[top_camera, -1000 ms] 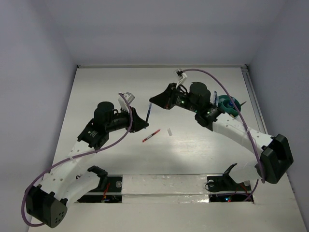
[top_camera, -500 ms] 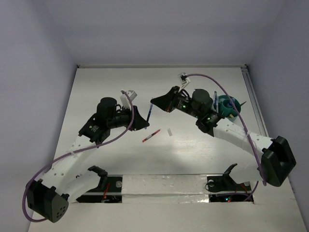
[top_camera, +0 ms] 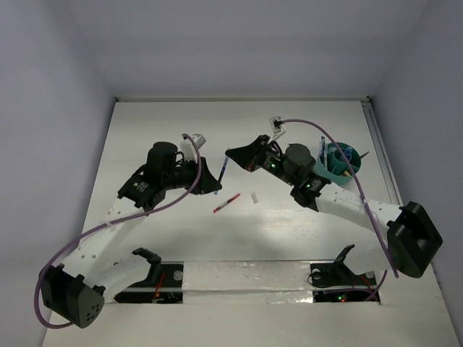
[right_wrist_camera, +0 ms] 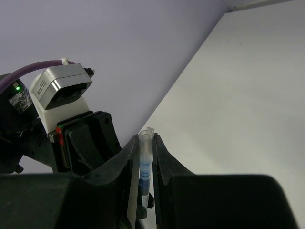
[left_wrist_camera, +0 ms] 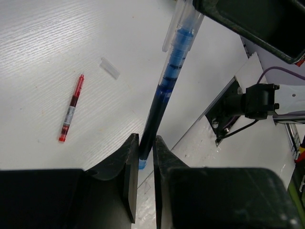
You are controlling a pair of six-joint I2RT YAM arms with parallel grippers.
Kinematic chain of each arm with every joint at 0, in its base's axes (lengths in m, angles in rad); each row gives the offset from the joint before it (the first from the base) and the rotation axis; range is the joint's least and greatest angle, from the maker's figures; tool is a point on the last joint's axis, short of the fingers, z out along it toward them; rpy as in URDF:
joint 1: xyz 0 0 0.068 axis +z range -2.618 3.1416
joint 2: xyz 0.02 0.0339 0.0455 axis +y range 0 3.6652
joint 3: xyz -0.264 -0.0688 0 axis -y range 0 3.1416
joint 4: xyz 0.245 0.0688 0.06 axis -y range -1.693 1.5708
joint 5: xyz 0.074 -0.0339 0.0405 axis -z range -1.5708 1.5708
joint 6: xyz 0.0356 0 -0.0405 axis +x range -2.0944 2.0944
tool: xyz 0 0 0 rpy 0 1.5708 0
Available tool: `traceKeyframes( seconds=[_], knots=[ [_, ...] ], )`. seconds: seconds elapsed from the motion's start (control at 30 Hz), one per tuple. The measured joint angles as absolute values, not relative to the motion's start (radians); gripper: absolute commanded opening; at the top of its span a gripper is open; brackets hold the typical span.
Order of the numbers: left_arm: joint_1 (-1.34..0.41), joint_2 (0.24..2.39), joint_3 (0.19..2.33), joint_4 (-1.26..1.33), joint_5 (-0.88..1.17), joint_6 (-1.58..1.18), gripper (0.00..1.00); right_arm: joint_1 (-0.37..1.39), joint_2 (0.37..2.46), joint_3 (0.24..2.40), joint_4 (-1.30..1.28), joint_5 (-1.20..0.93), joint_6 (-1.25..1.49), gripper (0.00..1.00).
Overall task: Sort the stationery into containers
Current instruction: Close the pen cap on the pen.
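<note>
1. Ends of the blue pen (top_camera: 224, 168) are clamped by the left gripper (left_wrist_camera: 145, 143) and right gripper (right_wrist_camera: 146, 143), mid-frame.
2. The red pen (top_camera: 226, 203) is laid on the table (top_camera: 159, 123) just below.
3. The teal tub (top_camera: 340, 160) is seen at right.

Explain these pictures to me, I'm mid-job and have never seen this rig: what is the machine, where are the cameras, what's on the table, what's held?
The machine is two robot arms bolted at the near table edge, each ending in a two-finger claw. The wide picture looks down from above and behind the arms. The other two come from a camera on each wrist. The left claw and the right claw each pinch one end of the same blue pen, apparently lifted off the surface. On the white table lie a red pen and a small pale cap. At the right stands a teal tub with some items in it.
</note>
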State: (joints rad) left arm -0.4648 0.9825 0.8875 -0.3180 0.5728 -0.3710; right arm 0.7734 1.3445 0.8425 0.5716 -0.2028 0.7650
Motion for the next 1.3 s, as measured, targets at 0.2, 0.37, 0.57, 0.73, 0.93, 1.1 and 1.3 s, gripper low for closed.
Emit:
traceKeyframes(
  seconds=[0.2,0.37,0.57,0.73,0.93,1.1,1.3],
  knots=[
    [-0.471,0.993,0.888,-0.299,0.592,-0.41,0.0,0.808,1.401,0.923,0.512,-0.157,0.747,0.0],
    [-0.486,0.993,0.897,-0.337,0.59,-0.404,0.0,0.84,1.425,0.921,0.517,-0.152,0.734,0.0],
    [-0.491,1.001,0.916,-0.388,0.579,-0.384,0.0,0.842,1.35,0.825,0.546,-0.12,0.757,0.0],
    [-0.491,1.001,0.916,-0.377,0.566,-0.376,0.0,0.843,1.311,0.803,0.534,-0.115,0.756,0.0],
    [-0.491,1.001,0.916,-0.371,0.56,-0.38,0.0,0.843,1.327,0.803,0.548,-0.123,0.759,0.0],
    [-0.491,1.0,0.907,-0.315,0.576,-0.409,0.0,0.843,1.312,0.803,0.562,-0.131,0.767,0.0],
    [-0.491,0.998,0.861,-0.199,0.637,-0.473,0.0,0.843,1.327,0.801,0.618,-0.148,0.823,0.0]
  ],
)
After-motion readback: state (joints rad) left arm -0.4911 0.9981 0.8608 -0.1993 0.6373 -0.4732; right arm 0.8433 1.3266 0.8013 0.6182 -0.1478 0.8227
